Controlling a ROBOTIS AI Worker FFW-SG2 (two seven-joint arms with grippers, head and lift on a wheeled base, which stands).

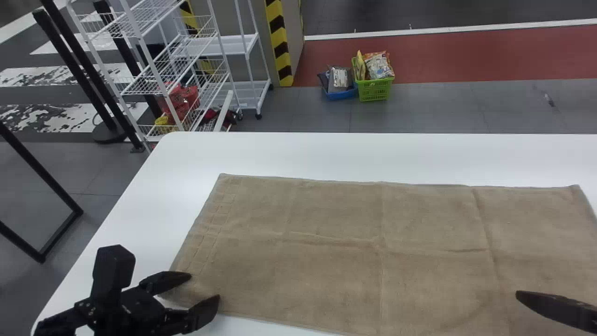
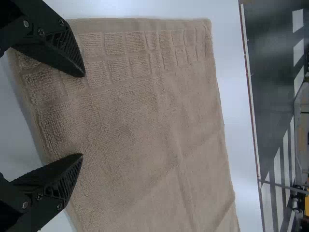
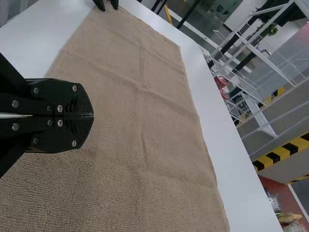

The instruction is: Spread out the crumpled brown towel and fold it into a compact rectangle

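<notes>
The brown towel (image 1: 345, 242) lies spread nearly flat on the white table, with shallow creases and a checked band along its left end. My left gripper (image 1: 198, 291) is at the towel's near left corner, fingers parted. In the left wrist view that gripper (image 2: 84, 115) has its two fingertips apart over the towel (image 2: 135, 111), nothing between them. My right gripper (image 1: 520, 296) is over the towel's right part, near its front. In the right wrist view the right gripper (image 3: 91, 116) has its fingers pressed together, above the towel (image 3: 125, 145), holding no cloth that I can see.
The white table (image 1: 326, 154) has a bare strip beyond the towel and another on its left. Behind it on the floor stand a white wire rack (image 1: 172, 70), a green basket (image 1: 374, 89) and a blue basket (image 1: 342, 94).
</notes>
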